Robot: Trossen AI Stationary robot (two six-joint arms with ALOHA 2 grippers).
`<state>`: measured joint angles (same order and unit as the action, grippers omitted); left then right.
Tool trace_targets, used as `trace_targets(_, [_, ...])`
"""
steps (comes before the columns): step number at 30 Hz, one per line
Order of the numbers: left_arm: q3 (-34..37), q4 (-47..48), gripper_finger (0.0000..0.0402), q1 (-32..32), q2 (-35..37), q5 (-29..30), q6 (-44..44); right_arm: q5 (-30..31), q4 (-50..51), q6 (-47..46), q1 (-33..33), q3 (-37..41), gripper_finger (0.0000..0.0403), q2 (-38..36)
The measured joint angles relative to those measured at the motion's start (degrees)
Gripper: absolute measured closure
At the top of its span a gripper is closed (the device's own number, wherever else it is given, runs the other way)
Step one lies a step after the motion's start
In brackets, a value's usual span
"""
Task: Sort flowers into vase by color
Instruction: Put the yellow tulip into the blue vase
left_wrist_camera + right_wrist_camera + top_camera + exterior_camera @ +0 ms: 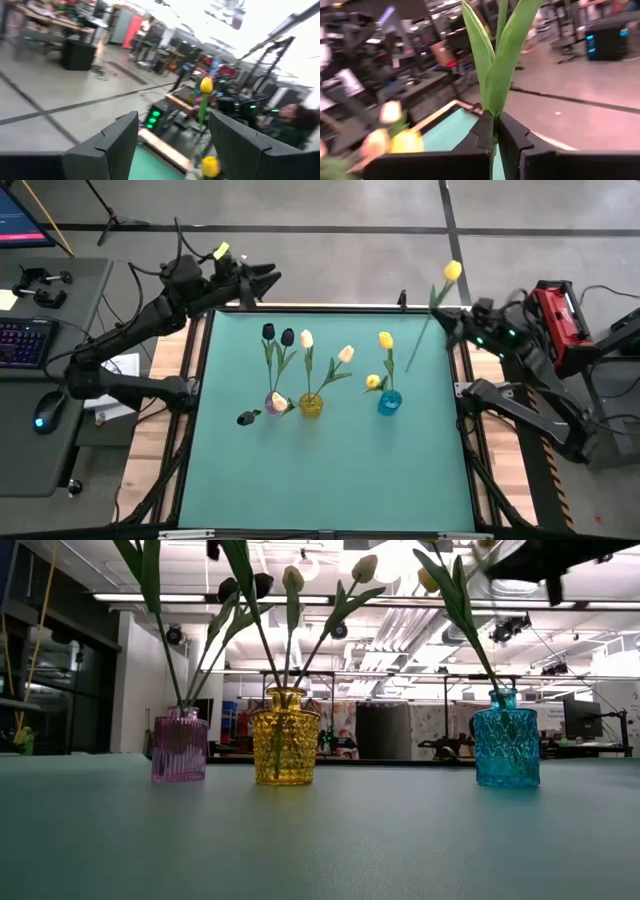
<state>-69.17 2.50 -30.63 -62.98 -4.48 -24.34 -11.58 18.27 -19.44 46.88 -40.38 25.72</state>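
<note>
While right gripper (pixel 447 317) clamps yellow tulip (pixel 452 271) by stem, above surface's far right corner, carry it over blue vase (pixel 390 402), stem probably angled; straighten, lower slowly between stems. Left gripper (pixel 268 280) spread, empty, far left edge.

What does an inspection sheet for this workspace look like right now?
Surface: green table, bare in front of the vases.
Job's things: pink vase holds black tulips; yellow vase holds cream tulips; blue vase holds yellow tulips. One black tulip leans out to the front left.
Clutter: nothing seen.
Grippers: right pincer shut on a yellow tulip; left pincer open, at the far left corner.
Cables: along the left arm.
Surroundings: keyboard, mouse.
</note>
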Motion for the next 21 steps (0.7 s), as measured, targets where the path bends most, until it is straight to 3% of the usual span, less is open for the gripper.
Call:
trace_targets(7, [0.0,-7.3,0.0170,8.3,0.0,0.7,-3.6,-0.5,5.5,-2.0,-6.8,0.0,0.0403,-8.1])
trace_targets(14, [0.0,-12.0,0.0170,15.1,0.0,5.5,-1.5,-0.4,5.3,-1.1,-11.4,0.0,0.0403,-7.0])
trace_targets(17, [0.0,-12.4,0.0170,16.7,0.0,7.0,-1.0,-0.4,0.7,-1.2,-14.0,1.9,0.0403,-5.3])
trace_targets(21, [0.0,-12.8,0.0170,17.8,0.0,7.4,-1.0,-0.4,-12.8,-2.9,-19.0,9.3,0.0403,-3.4])
